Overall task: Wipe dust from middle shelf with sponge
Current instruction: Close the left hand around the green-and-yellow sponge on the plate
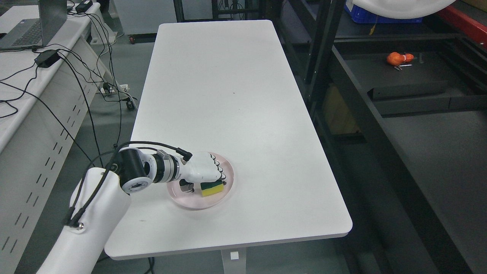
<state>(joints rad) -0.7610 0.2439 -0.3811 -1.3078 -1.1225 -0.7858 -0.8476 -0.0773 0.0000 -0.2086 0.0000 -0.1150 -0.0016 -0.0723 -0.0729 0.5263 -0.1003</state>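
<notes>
A yellow sponge (pixel 212 188) with a dark green top lies on a pale pink plate (pixel 224 196) near the front left of the white table (pixel 236 95). My left hand (pixel 207 173) reaches in from the lower left and sits over the plate, its white fingers curled down around the sponge's top. The black metal shelf unit (pixel 365 99) stands to the right of the table, with dark shelf boards. My right arm does not show.
An orange object (pixel 397 58) and small metal bits lie on a dark shelf board at upper right. A blue crate (pixel 380 17) sits further back. A side desk with a laptop (pixel 28 28) and trailing cables (pixel 87 76) runs along the left.
</notes>
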